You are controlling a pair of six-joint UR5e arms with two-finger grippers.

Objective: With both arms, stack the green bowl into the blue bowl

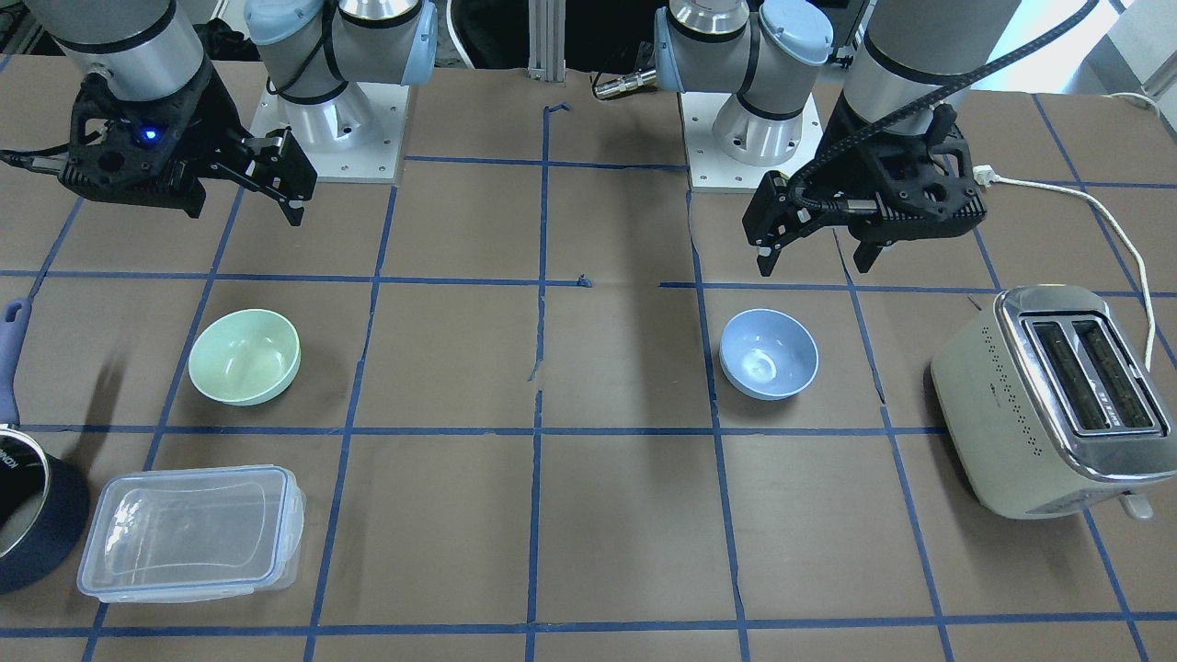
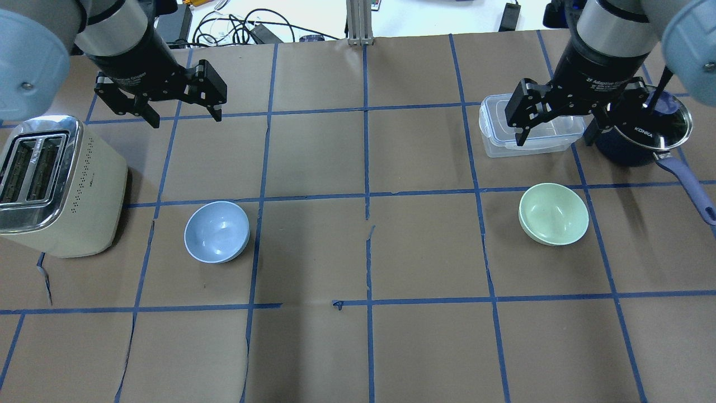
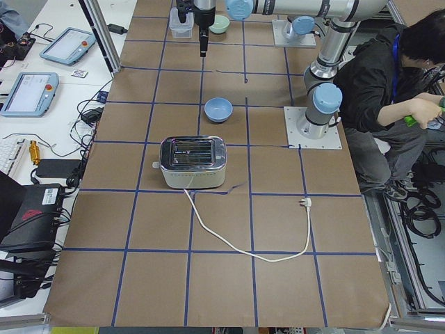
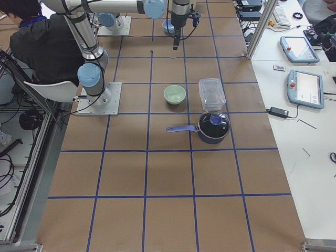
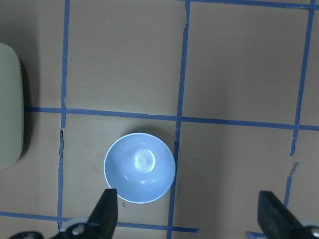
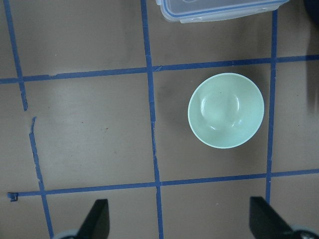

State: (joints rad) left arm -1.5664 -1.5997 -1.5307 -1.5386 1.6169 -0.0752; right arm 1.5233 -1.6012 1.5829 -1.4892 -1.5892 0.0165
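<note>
The green bowl [image 1: 245, 357] stands upright and empty on the table on my right side; it also shows in the overhead view [image 2: 554, 214] and the right wrist view [image 6: 226, 110]. The blue bowl [image 1: 769, 353] stands upright and empty on my left side, also in the overhead view [image 2: 217, 231] and the left wrist view [image 5: 139, 168]. My left gripper [image 2: 182, 112] hangs open and empty above the table, beyond the blue bowl. My right gripper [image 2: 554, 137] hangs open and empty above the table, near the green bowl. The bowls are far apart.
A cream toaster [image 2: 50, 184] stands upright left of the blue bowl, its cord [image 1: 1103, 221] trailing off. A clear lidded container [image 2: 495, 120] and a dark navy pot [image 2: 660, 129] with a long handle sit beyond the green bowl. A person [image 3: 389, 90] sits behind the robot's base.
</note>
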